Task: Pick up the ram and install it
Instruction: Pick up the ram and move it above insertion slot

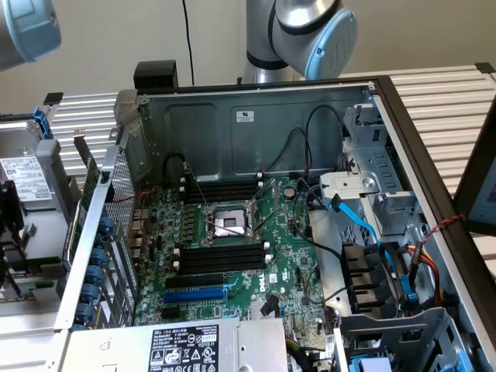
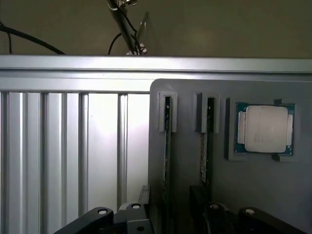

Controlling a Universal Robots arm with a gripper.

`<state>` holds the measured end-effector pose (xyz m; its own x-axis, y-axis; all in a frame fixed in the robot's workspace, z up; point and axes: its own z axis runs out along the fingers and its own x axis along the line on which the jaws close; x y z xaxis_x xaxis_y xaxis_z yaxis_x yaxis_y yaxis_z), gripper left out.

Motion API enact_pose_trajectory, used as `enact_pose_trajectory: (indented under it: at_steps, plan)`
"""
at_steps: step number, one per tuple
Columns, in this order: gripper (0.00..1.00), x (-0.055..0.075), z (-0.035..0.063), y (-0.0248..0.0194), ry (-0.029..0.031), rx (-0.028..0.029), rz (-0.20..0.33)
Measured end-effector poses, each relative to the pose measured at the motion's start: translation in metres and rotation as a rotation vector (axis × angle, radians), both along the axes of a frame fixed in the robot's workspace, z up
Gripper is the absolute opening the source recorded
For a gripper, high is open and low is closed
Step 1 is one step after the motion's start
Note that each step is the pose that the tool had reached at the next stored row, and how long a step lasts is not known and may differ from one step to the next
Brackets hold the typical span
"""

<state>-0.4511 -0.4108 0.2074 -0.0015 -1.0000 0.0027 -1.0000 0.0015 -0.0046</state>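
**lining up on the ram in its holder**

the tool [image 2: 171, 215] is released, its fingers [image 2: 130, 214] spread wide and gripping nothing. it hangs over a grey holder [image 2: 273, 195] that sits on the ribbed metal bench [image 2: 63, 146]. the ram [image 2: 167, 156] stands on edge in a narrow slot of that holder. it runs straight out ahead of the tool, in the gap between the fingers but touching neither. a second stick [image 2: 206, 161] stands in the neighbouring slot, just outside one finger. a processor chip [image 2: 265, 129] lies in a recess further out on that same side.

the step in hand looks like the approach to the grasp. to do it well, the ram's thin edge should sit midway between the fingers, with the fingers parallel to its flat faces. the side near the second stick is the tight one, so that finger needs to drop cleanly between the two sticks. a skewed close would likely tilt the ram in its slot.

nothing is installed yet: on the motherboard [image 1: 287, 256] in the open case [image 1: 256, 108], the long black slots [image 1: 221, 260] beside the processor socket [image 1: 230, 225] stand empty.
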Motion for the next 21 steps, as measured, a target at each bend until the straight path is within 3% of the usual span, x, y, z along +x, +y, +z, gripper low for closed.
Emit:
enact_pose_trajectory:
  at_steps: [17, 21]
  plan:
    - [0.45, 0.0019, -0.0084, -0.0002, 0.0001, -0.0001, -0.023]
    - [0.30, 0.0019, -0.0103, -0.0007, 0.0000, 0.0001, -0.024]
